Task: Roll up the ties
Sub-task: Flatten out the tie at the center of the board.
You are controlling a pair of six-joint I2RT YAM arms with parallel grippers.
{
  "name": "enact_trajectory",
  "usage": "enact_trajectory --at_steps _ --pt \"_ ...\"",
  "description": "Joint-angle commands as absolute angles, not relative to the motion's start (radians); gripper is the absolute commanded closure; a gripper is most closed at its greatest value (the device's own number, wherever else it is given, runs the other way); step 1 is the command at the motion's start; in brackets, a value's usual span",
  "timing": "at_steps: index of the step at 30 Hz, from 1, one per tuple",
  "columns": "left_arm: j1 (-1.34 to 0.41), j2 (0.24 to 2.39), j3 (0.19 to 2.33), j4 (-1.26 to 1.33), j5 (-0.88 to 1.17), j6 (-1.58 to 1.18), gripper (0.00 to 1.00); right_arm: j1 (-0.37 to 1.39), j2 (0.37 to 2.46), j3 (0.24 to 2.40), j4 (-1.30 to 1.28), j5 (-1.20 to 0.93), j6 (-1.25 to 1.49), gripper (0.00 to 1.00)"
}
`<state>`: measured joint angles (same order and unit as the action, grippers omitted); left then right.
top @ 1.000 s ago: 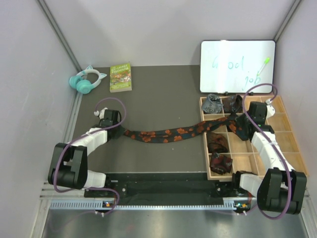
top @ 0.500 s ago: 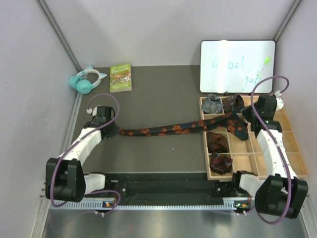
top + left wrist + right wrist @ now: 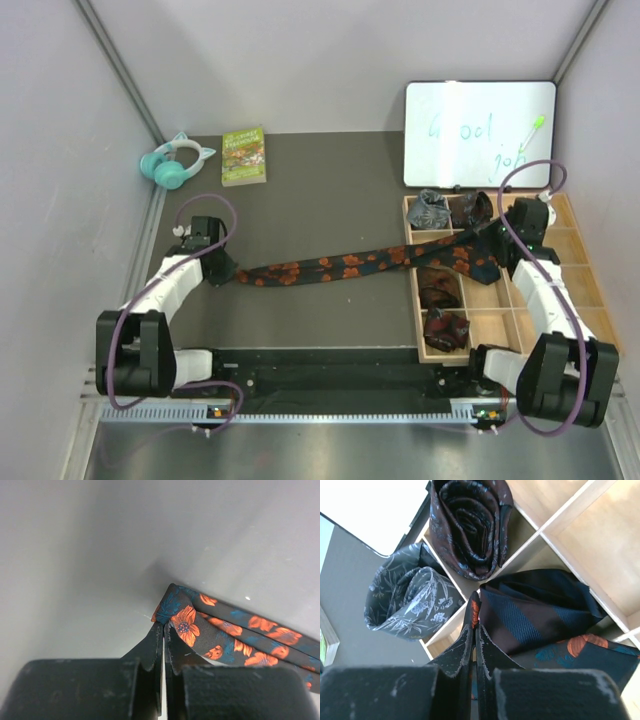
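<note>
Grey tabletop (image 3: 330,205) with headphones (image 3: 175,164), book (image 3: 243,155), whiteboard (image 3: 478,135): left end effector (image 3: 162,629) and right end effector (image 3: 474,616) each clench the floral tie (image 3: 340,266).

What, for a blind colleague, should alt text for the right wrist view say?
Shut right gripper pinches a black orange-flowered tie over a wooden tray; a grey roll and a dark brown roll fill two compartments.

— Your left arm (image 3: 165,285) and right arm (image 3: 545,295) wear white shells over bulky black joints (image 3: 130,352).
— You'll see a purple cable (image 3: 207,196) looping off each wrist, too.
— Your left end effector (image 3: 163,630) is matte black.
— Your right end effector (image 3: 475,625) likewise, with pale scuffs on its housing
</note>
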<state>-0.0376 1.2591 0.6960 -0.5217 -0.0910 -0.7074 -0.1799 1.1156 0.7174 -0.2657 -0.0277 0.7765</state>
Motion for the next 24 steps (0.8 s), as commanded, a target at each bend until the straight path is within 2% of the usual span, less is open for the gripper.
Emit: enact_trajectory --at_steps 1,11,24 --pt "-0.025 1.305 0.710 -0.480 -0.080 -0.692 1.00 -0.192 1.138 0.713 -0.156 -0.077 0.750 1.00" --pt "0.074 1.311 0.768 -0.465 -0.045 -0.670 1.00 -0.192 1.169 0.749 -0.137 -0.098 0.726 1.00" --pt "0.106 1.515 0.867 -0.400 0.032 -0.710 1.00 -0.192 1.241 0.738 -0.064 -0.153 0.692 1.00"
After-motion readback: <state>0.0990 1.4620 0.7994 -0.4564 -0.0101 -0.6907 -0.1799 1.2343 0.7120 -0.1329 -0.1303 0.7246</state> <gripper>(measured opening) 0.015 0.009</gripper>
